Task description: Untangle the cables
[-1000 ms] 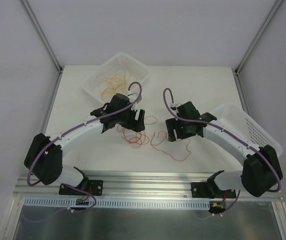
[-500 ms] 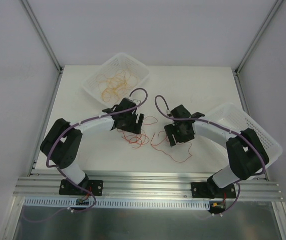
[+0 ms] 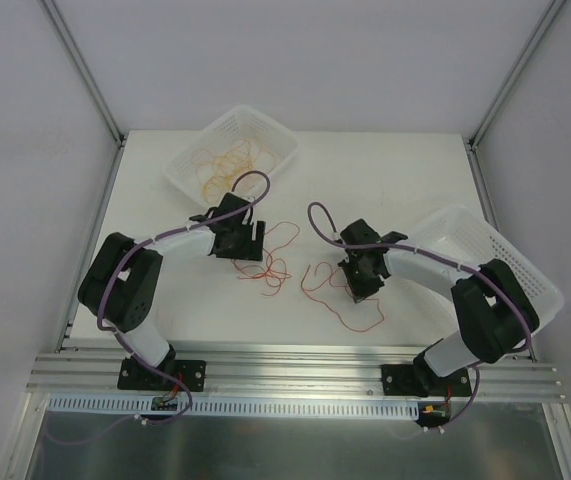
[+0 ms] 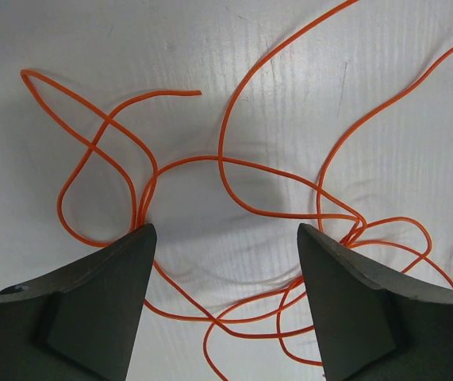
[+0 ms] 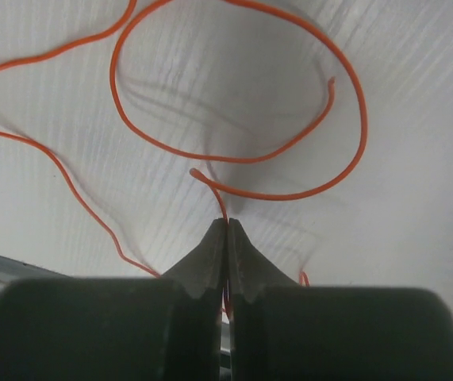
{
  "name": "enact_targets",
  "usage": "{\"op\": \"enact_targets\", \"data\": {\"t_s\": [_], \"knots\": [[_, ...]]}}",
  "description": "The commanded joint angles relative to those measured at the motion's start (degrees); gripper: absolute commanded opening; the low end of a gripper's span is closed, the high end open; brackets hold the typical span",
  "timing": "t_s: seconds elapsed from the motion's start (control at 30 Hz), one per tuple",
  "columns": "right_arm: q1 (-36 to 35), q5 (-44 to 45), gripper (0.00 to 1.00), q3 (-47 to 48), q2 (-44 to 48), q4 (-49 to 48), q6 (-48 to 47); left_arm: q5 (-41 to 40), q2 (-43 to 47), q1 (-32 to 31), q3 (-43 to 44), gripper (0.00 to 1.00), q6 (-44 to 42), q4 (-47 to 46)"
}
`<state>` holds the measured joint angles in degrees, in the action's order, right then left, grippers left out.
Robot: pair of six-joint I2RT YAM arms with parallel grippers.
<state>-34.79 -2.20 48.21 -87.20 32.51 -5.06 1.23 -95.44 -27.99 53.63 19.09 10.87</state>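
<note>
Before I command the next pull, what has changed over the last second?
The right gripper came down to the table and shut on an orange cable near its end. The left gripper also lowered over the tangle, open, straddling strands, holding nothing. The tangle, far basket and right basket stayed put.

Right claw [image 5: 228, 228] closed on cable [image 5: 210, 181]; left claw [image 4: 226, 232] lowered.
</note>
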Motion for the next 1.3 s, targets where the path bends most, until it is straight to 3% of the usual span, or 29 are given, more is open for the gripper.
{"op": "enact_targets", "data": {"t_s": [0.0,0.1,0.3,0.5,0.67,0.9,1.0,1.13,1.27], "knots": [[-0.90,0.78,0.01,1.18,6.06,5.44,0.14,-0.97,0.34,0.92,-1.77,0.73,1.30,2.04],[-0.81,5.15,0.01,6.53,13.07,12.03,0.05,-0.97,1.39,1.18,-1.95,0.73,1.30,2.48],[-0.81,15.79,0.01,33.23,22.94,27.15,-2.93,-0.97,4.82,1.44,-2.03,0.73,0.51,3.28],[-0.63,21.17,0.01,55.03,27.51,29.37,-6.45,-0.27,9.38,1.36,-2.56,0.75,-0.63,3.98],[-0.46,29.78,0.01,58.41,31.82,20.68,-10.23,1.93,14.83,1.36,-2.74,0.78,-2.13,3.98],[-0.37,44.28,0.01,61.48,30.69,12.23,-20.15,5.44,22.92,1.44,-2.30,0.93,-5.73,3.89],[-0.28,45.70,0.01,64.02,29.46,8.36,-24.02,5.53,26.70,1.36,-2.74,0.98,-6.87,3.89],[-0.20,49.91,0.00,66.23,27.44,2.22,-30.78,5.18,31.26,1.36,-3.97,0.99,-8.72,3.98],[2.08,53.26,0.01,60.10,27.96,-6.13,-38.69,4.22,34.35,1.36,-6.69,0.99,-11.44,3.89]]}}
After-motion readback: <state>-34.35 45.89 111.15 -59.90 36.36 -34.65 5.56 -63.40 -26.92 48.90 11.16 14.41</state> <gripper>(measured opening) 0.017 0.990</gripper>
